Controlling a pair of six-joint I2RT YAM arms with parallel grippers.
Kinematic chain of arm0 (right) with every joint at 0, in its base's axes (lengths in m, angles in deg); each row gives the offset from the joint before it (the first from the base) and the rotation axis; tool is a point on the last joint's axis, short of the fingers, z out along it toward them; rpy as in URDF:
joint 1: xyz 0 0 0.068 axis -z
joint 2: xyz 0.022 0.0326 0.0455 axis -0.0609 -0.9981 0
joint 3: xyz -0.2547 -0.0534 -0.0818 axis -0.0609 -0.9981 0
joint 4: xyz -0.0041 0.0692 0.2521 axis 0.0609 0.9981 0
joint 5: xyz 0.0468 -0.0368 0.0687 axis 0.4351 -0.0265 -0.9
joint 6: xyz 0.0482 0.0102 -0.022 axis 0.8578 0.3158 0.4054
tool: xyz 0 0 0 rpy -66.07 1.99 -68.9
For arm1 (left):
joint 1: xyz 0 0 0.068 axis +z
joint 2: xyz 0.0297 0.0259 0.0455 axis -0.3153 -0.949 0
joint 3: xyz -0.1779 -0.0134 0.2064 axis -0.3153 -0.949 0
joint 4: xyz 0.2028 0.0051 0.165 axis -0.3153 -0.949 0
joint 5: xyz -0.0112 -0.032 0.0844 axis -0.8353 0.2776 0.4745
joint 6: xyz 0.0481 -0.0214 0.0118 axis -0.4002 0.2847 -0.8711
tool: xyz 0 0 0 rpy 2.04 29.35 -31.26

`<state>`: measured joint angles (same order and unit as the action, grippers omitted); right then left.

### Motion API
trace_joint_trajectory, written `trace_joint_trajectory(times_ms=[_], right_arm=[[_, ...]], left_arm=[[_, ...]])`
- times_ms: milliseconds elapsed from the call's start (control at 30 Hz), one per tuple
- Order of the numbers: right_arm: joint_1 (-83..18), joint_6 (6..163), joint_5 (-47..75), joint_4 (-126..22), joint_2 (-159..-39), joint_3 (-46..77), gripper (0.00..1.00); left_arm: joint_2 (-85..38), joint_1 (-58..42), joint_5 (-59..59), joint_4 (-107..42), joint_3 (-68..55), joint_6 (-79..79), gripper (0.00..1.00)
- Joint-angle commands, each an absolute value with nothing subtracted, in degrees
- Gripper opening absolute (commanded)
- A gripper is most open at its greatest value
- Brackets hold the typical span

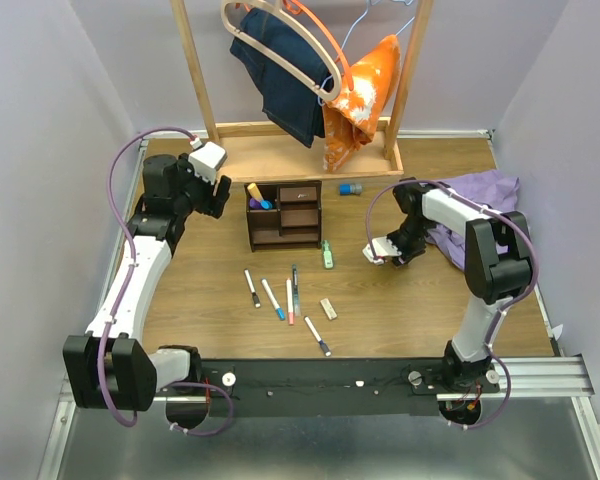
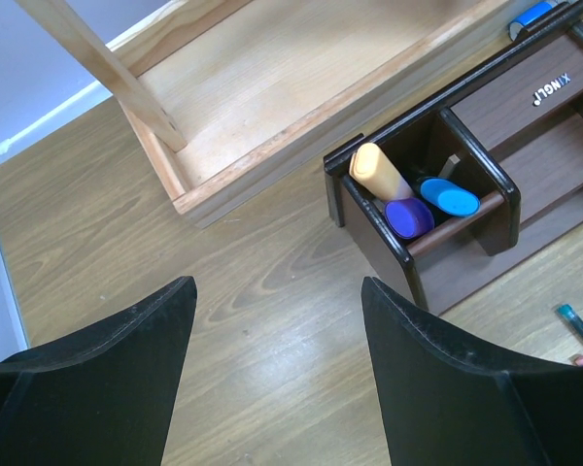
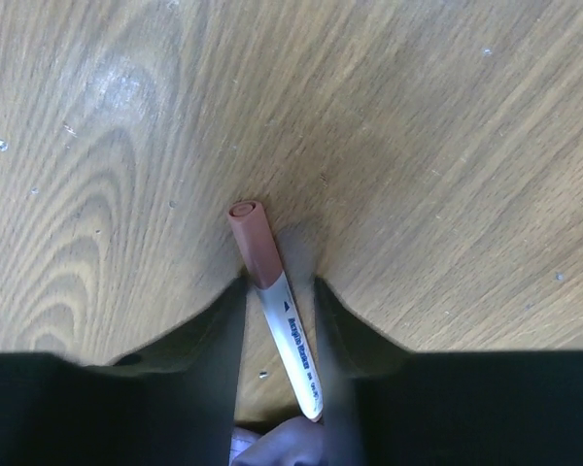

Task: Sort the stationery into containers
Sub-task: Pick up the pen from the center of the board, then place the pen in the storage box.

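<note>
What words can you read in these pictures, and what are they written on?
"XINGL", plus a last mark I can't make out: white letters, upside down in the left wrist view, on a drawer front of the dark brown organizer.
Small dark print on the white barrel of the brown-capped marker: too blurred to read.
Top view: no text big enough to read.

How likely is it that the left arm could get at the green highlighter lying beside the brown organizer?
Probably yes, though not directly. The left gripper is open and empty, but the organizer stands between it and the green highlighter, so it would have to go over or around.
</note>
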<state>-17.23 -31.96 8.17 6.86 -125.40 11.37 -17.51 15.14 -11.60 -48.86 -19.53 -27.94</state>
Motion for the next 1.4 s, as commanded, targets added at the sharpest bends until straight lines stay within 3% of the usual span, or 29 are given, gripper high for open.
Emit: trace_joint_trajectory(times_ms=[0, 133, 233, 500, 667, 867, 1000, 1100, 1233, 1367], right_arm=[[-17.1, -33.4, 8.7, 9.0, -127.6, 11.1, 0.34], [-17.6, -32.6, 7.9, 7.9, -126.7, 10.1, 0.25], [-19.0, -30.5, 8.2, 4.8, -125.3, 8.1, 0.11], [-19.4, -27.8, 4.0, 7.9, -121.4, 11.6, 0.11], [-19.6, -24.9, -5.5, 16.3, -120.1, 29.4, 0.1], [-20.5, -9.0, -21.6, 15.5, -121.8, 49.7, 0.09], [-21.7, 12.7, -31.1, 3.2, -124.6, 56.4, 0.09], [-22.8, 37.6, -35.8, -14.7, -125.4, 55.7, 0.09], [-26.2, 54.9, -38.0, -36.3, -128.0, 55.4, 0.09], [-28.8, 65.2, -40.1, -45.7, -132.6, 56.2, 0.07]], left_arm=[[-15.5, 15.8, -11.0, -48.1, -20.6, -27.1, 0.78], [-15.3, 15.8, -11.4, -47.8, -21.2, -26.8, 0.78], [-14.9, 15.8, -11.7, -47.8, -21.6, -26.6, 0.78], [-14.3, 15.8, -12.3, -48.0, -22.3, -27.0, 0.78], [-14.3, 15.8, -12.4, -47.9, -21.7, -27.7, 0.78], [-15.0, 15.8, -12.4, -47.4, -20.7, -27.4, 0.78], [-16.5, 15.8, -12.5, -48.2, -19.2, -27.0, 0.78], [-18.1, 15.8, -12.2, -49.5, -17.1, -26.4, 0.78], [-19.1, 15.9, -11.2, -50.5, -14.9, -26.1, 0.78], [-19.8, 16.1, -10.4, -51.9, -13.4, -26.6, 0.78]])
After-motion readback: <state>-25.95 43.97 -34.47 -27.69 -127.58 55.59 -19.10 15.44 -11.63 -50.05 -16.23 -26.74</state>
